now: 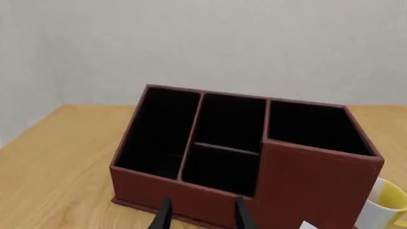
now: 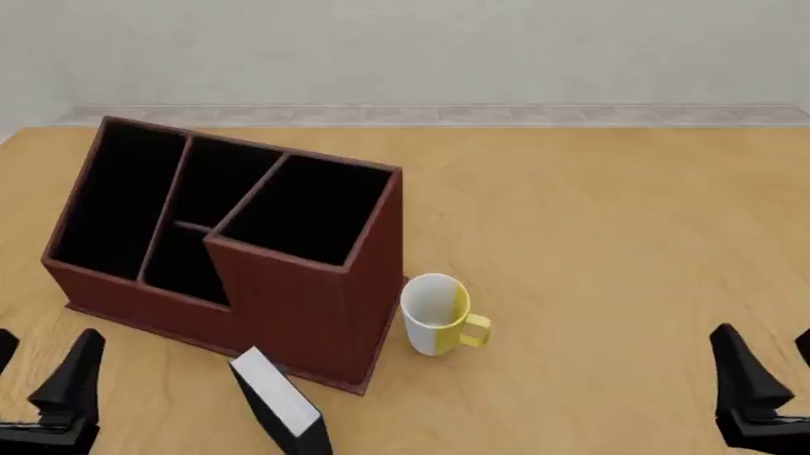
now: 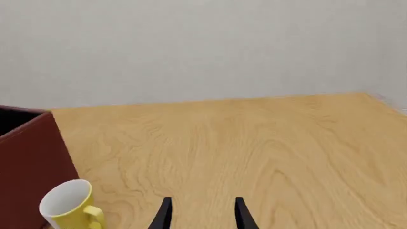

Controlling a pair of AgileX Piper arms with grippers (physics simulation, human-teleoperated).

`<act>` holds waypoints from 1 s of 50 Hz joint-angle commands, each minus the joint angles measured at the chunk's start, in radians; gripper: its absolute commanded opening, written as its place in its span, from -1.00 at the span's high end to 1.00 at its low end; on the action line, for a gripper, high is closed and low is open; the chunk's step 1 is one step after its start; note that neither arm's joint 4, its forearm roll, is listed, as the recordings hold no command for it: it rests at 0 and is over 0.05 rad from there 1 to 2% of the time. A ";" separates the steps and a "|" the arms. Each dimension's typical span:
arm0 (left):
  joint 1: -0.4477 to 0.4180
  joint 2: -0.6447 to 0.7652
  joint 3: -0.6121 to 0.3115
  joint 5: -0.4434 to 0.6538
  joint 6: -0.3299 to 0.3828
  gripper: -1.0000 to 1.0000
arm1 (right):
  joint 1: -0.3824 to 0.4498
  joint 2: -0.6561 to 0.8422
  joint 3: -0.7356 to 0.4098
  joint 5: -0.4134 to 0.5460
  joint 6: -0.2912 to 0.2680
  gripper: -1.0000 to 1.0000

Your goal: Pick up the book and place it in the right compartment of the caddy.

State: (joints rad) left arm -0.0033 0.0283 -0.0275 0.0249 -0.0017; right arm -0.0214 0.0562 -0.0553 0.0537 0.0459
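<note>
The book (image 2: pixel 281 403) stands on edge right at the near front corner of the caddy (image 2: pixel 303 313), its white page block facing up and its long axis slanting away from that corner toward the arms' side of the table. The white-and-yellow mug (image 2: pixel 439 314) sits just beside the caddy's right wall, farther back than the book.

Measured from the book, the left gripper (image 2: pixel 45 384) lies off to the left and the right gripper (image 2: pixel 760 379) much farther off to the right — so the left arm looks the nearer one for the pick. Both grippers hold nothing, fingers spread apart.

The right compartment (image 2: pixel 310 210) — the big squarish pocket at the caddy's mug-side end — sits directly behind the book and above it, so the carry is likely short: up and back.
</note>
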 commanded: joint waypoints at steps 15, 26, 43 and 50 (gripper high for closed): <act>0.004 -0.024 0.025 -0.026 0.006 -1.00 | 0.032 -0.043 0.051 -0.048 -0.054 -1.00; 0.003 -0.026 0.019 -0.023 0.005 -1.00 | 0.074 -0.041 0.028 -0.026 -0.072 -1.00; 0.020 -0.028 0.014 -0.022 0.016 -1.00 | 0.277 -0.030 -0.126 0.148 -0.135 -1.00; 0.042 -0.028 0.008 -0.025 0.021 -1.00 | 0.386 -0.001 -0.206 0.239 -0.159 -1.00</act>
State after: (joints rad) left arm 0.0178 0.0009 -0.0145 0.0023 0.0133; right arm 0.2400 0.0291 -0.1710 0.1914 -0.0855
